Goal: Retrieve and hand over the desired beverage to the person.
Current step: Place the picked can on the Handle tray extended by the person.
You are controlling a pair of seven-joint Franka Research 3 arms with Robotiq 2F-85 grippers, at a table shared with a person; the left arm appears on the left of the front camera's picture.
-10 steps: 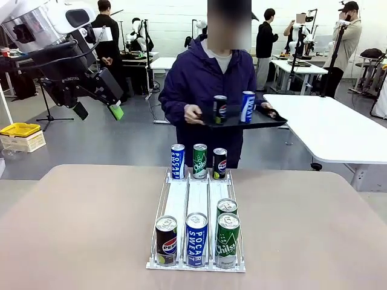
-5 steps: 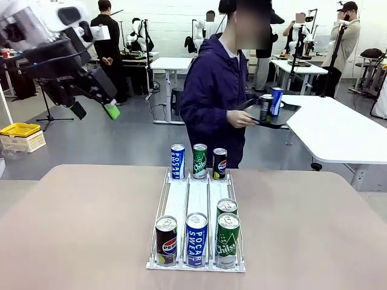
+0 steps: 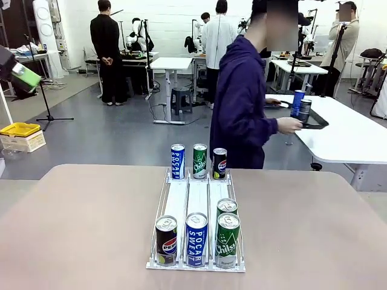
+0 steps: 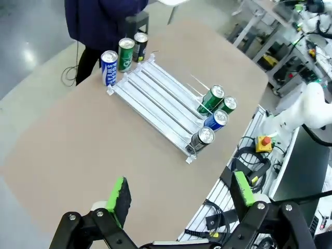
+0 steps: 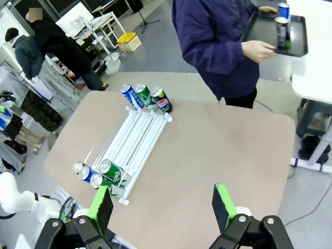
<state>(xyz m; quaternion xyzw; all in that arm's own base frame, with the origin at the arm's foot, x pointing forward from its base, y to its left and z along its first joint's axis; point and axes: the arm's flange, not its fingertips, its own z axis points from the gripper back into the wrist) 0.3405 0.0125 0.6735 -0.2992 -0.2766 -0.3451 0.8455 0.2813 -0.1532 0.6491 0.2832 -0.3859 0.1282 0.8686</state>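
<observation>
1. The person (image 3: 245,109) in the dark purple-blue jacket stands at the far edge of the worktop (image 3: 78,229), turned side-on toward a white table to the robot's right, setting down a black tray (image 3: 311,124) that carries two cans; the tray is held up at that table's edge with both of the person's hands on it.

2. On the worktop a white wire rack (image 3: 196,208) holds seven cans: a Pocari Sweat, a Chilsung and a Pepsi at the far end (image 3: 199,161); a Pepsi, a Pocari Sweat and two Chilsung cans at the near end (image 3: 196,238).

3. The left hand (image 4: 179,199) hangs high above the worktop with its green pads spread wide and nothing between them; a green pad shows at the upper left edge of the front view.

4. The right hand (image 5: 161,205) is likewise high over the worktop, wide open and empty.

5. By the look of it, no beverage is yet picked; which can the person wants cannot be told from here.

6. The next move likely calls for one arm to descend over the rack, close on a single near-end can without nudging its neighbours, then carry it across to the person.
</observation>
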